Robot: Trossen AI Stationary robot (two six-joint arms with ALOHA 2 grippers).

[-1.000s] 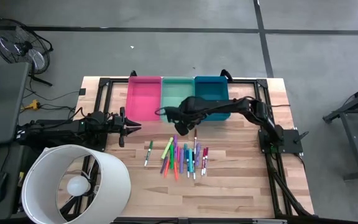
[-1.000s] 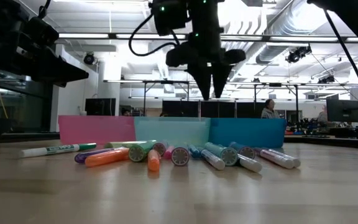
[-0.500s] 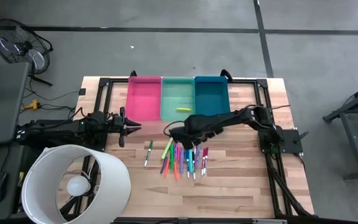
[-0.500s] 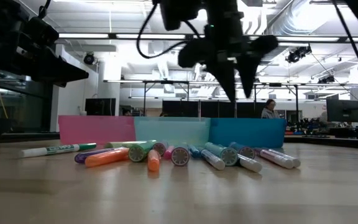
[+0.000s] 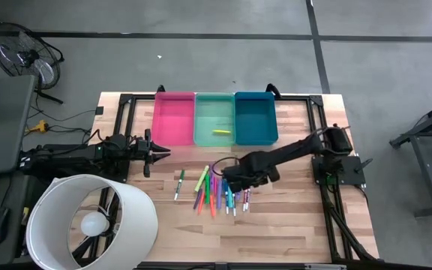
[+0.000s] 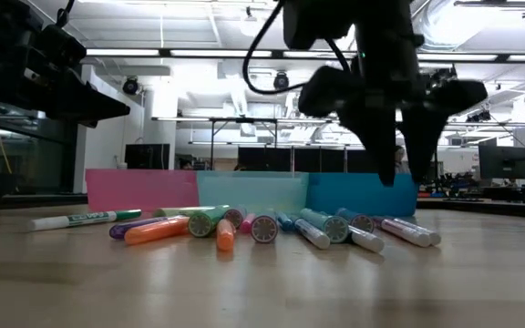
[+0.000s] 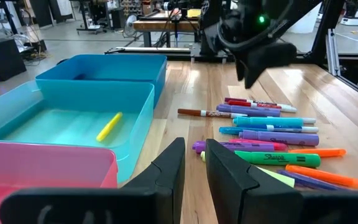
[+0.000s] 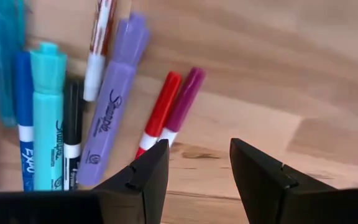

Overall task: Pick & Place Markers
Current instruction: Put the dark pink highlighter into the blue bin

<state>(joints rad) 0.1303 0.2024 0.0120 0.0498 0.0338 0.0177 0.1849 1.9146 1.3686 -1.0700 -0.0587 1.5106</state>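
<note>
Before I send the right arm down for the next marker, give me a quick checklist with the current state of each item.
1. right gripper open, holding nothing: ok.
2. Right gripper over the marker pile, red marker and magenta marker just ahead of its fingers: ok.
3. Those two markers lie touching, so a single clean pick: cannot tell.
4. left gripper parked at the table's left edge, away from the pile: ok.
5. green bin reachable, one yellow marker inside: ok.

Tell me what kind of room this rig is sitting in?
Probably a robotics lab or workshop. The low view shows exposed ceiling ducts and monitors on benches behind the wooden table; the high view shows bare concrete floor, a floor fan and the bins.
</note>
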